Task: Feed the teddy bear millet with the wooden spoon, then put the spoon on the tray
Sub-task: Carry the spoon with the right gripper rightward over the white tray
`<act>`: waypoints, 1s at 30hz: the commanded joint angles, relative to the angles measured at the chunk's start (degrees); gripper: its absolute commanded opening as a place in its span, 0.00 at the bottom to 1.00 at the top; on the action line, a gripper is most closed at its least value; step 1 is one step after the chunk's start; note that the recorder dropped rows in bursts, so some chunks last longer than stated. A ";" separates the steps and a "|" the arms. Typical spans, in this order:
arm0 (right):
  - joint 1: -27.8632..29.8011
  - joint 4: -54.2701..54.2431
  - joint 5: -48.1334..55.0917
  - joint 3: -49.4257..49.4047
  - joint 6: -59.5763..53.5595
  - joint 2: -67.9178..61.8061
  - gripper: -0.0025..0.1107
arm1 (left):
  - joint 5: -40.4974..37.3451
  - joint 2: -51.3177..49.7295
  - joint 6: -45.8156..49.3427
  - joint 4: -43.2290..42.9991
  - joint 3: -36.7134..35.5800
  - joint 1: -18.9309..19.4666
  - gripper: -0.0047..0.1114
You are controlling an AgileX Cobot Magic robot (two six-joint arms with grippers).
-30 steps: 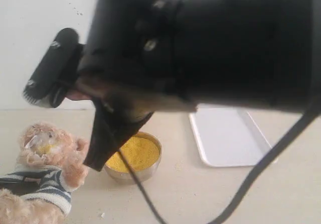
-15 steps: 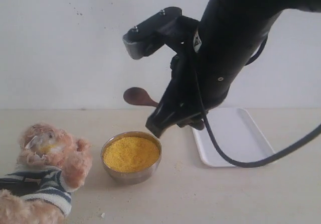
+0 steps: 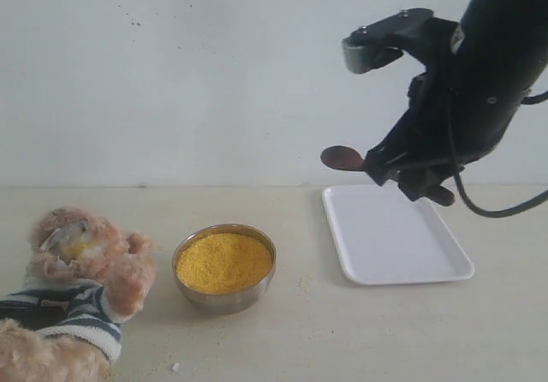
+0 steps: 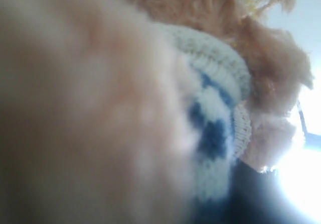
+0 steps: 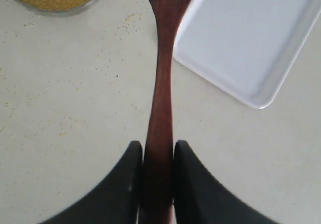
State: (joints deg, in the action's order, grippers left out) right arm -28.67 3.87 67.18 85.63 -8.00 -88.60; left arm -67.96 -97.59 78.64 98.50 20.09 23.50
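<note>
- The right gripper point(image 3: 387, 166) is hanging in the air at the right side of the scene, over the table in front of the tray point(image 3: 398, 275).
- Its two black fingers point(image 5: 131, 181) are closing on the wooden spoon point(image 5: 161, 83) and are pressing the thin handle from both sides.
- The spoon is lying level in this grip. Its oval end point(image 3: 342, 157) is pointing to the left, toward the side where the bowl is standing.
- In the right wrist view, the spoon's oval end is sitting over the border between the table point(image 3: 342, 339) and the tray's edge.
- The millet point(image 3: 224, 260) is filling the steel bowl point(image 3: 224, 301), which is standing on the table between the teddy bear point(image 3: 81, 271) and the tray, apart from both.
- Some loose yellow grains point(image 3: 304, 281) are lying on the table between the bowl and the tray.
- The teddy bear is leaning at the left edge, and some yellow grains are sticking on its muzzle.
- The left wrist view is showing only the bear's fur and striped shirt, very near and blurred. The left gripper is not showing, so I cannot tell if it is open or closed.
</note>
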 commanded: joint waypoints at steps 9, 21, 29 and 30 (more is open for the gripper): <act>11.50 -18.06 2.78 -5.92 1.07 1.51 0.02 | -2.00 0.23 -0.02 -0.07 -0.04 -0.09 0.07; 11.50 -3.87 2.78 -14.40 6.22 12.39 0.02 | -2.00 0.23 0.66 0.46 -0.04 -0.09 0.07; 11.50 -3.87 2.78 -16.36 6.00 12.00 0.02 | -2.00 0.23 -1.27 -1.06 -0.04 -0.09 0.07; 11.50 -4.60 2.78 -16.36 6.00 12.00 0.02 | -2.00 0.23 -1.40 -1.06 -0.04 -0.09 0.07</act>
State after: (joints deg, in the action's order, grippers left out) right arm -17.37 -0.38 70.28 69.52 -2.33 -76.63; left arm -67.96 -97.59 77.97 97.47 20.09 23.50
